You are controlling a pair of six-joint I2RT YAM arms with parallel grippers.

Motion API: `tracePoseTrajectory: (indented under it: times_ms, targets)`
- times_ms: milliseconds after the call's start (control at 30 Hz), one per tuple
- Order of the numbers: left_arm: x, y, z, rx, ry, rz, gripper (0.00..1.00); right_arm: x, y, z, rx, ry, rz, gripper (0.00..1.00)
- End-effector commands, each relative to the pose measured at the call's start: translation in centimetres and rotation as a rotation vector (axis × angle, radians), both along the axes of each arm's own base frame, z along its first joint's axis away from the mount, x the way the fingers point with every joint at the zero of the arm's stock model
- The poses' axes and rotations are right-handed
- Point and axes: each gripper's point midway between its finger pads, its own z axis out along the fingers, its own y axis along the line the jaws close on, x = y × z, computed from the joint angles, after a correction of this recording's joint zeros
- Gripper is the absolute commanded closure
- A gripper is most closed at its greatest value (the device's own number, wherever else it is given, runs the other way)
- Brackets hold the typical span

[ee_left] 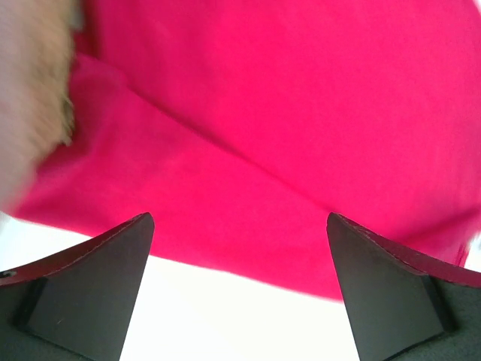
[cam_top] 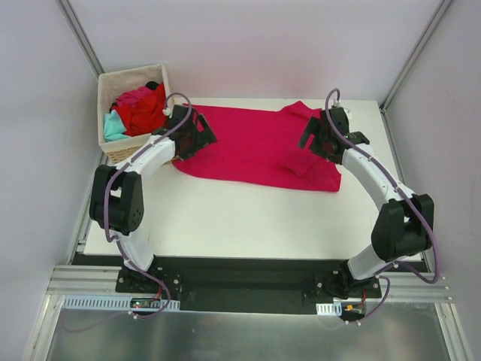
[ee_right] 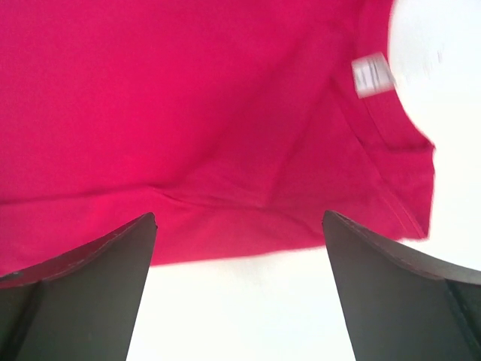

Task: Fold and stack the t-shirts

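The left arm (cam_top: 146, 159) and right arm (cam_top: 368, 173) arch forward, left fingers (ee_left: 90, 278) and right fingers (ee_right: 83, 278) spread wide.

From above, we can see the fingers of the left hand (cam_top: 198, 134) and the right hand (cam_top: 319, 137), open over both ends of the magenta t-shirt (cam_top: 255, 147). The left wrist view blurs the basket (ee_left: 30, 98) at its edge. We cannot read the label (ee_right: 372, 75), nor count the piled shirts (cam_top: 139, 105).

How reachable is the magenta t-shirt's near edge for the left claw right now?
Likely yes: the left claw is open over the magenta t-shirt, edge framed between its fingers, nothing blocking.
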Motion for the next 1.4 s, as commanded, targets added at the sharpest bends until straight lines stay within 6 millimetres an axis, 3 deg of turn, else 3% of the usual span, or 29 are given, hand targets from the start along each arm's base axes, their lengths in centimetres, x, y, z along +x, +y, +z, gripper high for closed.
tracePoseTrajectory:
  times_ms: [0, 167, 367, 433, 467, 533, 567, 600, 667, 733, 767, 833, 933, 1033, 1167, 1200, 1267, 1300, 1367]
  targets:
    - [-0.8, -3.8, 2.1, -0.004, -0.07, -0.143, 0.01, -2.2, -0.6, -5.0, 0.003, 0.108, 0.005, 0.03]
    - [-1.7, -3.0, 1.2, 0.053, -0.046, -0.126, 0.01, -2.9, -0.5, -5.6, 0.003, 0.122, 0.009, 0.04]
    - [-2.5, -1.6, 1.9, 0.11, -0.07, -0.11, 0.01, -2.6, 0.3, -5.0, 0.018, 0.109, 0.024, 0.03]
    - [-2.4, -2.7, 1.9, 0.08, -0.065, -0.16, 0.01, -2.6, 0.5, -4.8, 0.02, 0.103, 0.026, 0.03]
    - [-1.7, -3.4, 2.9, 0.065, -0.091, -0.194, 0.01, -2.6, 0.5, -4.7, 0.019, 0.098, 0.025, 0.03]
    - [-1.7, -6.5, 2.5, -0.003, -0.076, -0.308, 0.01, -2.7, 0.5, -4.6, 0.016, 0.096, 0.028, 0.03]
    - [-1.0, -7.8, 3.9, -0.012, -0.115, -0.353, 0.01, -2.8, 0.4, -4.6, 0.015, 0.096, 0.022, 0.03]
    - [-0.9, -9.1, 3.2, -0.021, -0.099, -0.388, 0.01, -2.9, 0.3, -4.6, 0.011, 0.095, 0.02, 0.04]
    - [-0.9, -12.0, 4.3, -0.059, -0.122, -0.453, 0.01, -2.9, 0.0, -4.6, 0.002, 0.089, 0.009, 0.03]
    - [-0.6, -13.5, 2.9, -0.088, -0.089, -0.48, 0.01, -2.9, 0.1, -4.5, 0.001, 0.089, 0.011, 0.04]
    - [-0.1, -13.9, 2.9, -0.1, -0.086, -0.477, 0.01, -2.9, 0.0, -4.5, 0.003, 0.089, 0.009, 0.03]
    - [0.5, -14.1, 1.0, -0.091, -0.052, -0.477, 0.01, -2.9, 0.0, -4.4, -0.003, 0.09, 0.011, 0.03]
    - [1.6, -12.8, -1.0, -0.087, -0.016, -0.437, 0.01, -3.0, -0.3, -4.4, -0.02, 0.092, 0.012, 0.03]
    - [2.3, -9.6, -2.7, -0.116, 0.034, -0.36, 0.01, -3.0, -0.3, -4.4, -0.026, 0.096, 0.014, 0.03]
    - [2.8, -3.3, -3.8, -0.113, 0.062, -0.236, 0.01, -2.9, 0.0, -4.8, -0.02, 0.101, 0.021, 0.03]
    - [3.4, -0.7, -3.8, -0.128, 0.063, -0.19, 0.01, -3.0, 0.2, -4.8, -0.019, 0.099, 0.026, 0.03]
    - [3.3, 1.7, -3.7, -0.146, 0.069, -0.142, 0.01, -2.9, 0.5, -5.1, -0.017, 0.106, 0.033, 0.03]
    - [3.7, 4.2, -3.5, -0.155, 0.062, -0.094, 0.01, -3.0, 0.8, -5.2, -0.019, 0.109, 0.041, 0.03]
    - [3.2, 5.7, -2.9, -0.15, 0.053, -0.066, 0.01, -2.9, 1.2, -5.3, -0.022, 0.108, 0.049, 0.03]
